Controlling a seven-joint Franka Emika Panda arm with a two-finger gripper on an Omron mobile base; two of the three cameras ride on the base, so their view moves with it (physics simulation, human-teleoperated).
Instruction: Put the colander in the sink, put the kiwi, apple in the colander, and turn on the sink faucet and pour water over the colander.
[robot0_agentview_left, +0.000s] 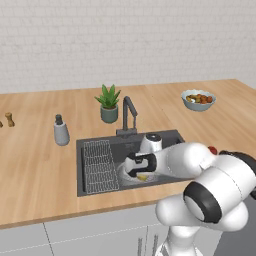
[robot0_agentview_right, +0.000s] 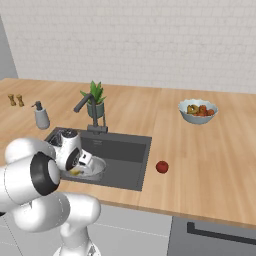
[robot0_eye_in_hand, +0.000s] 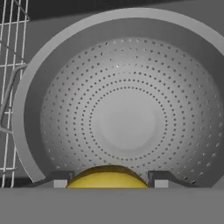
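Observation:
The silvery perforated colander (robot0_eye_in_hand: 127, 118) sits in the dark sink (robot0_agentview_left: 165, 137), beside the wire rack (robot0_agentview_left: 100, 165); it also shows in the right base view (robot0_agentview_right: 96, 169). My gripper (robot0_eye_in_hand: 107, 183) hangs just above the bowl, around the yellow-green kiwi (robot0_eye_in_hand: 107, 177), which peeks out between the fingertips (robot0_agentview_left: 142, 177) (robot0_agentview_right: 75, 172). The red apple (robot0_agentview_right: 162, 167) lies on the wooden counter right of the sink, partly behind my arm in the left base view (robot0_agentview_left: 213, 149). The dark faucet (robot0_agentview_left: 129, 116) stands at the sink's back edge, with no water running.
A grey soap bottle (robot0_agentview_left: 61, 131) stands left of the sink and a potted plant (robot0_agentview_left: 109, 104) behind it. A pale fruit bowl (robot0_agentview_left: 198, 99) sits at the back right. Small wooden shakers (robot0_agentview_left: 9, 119) stand at the far left.

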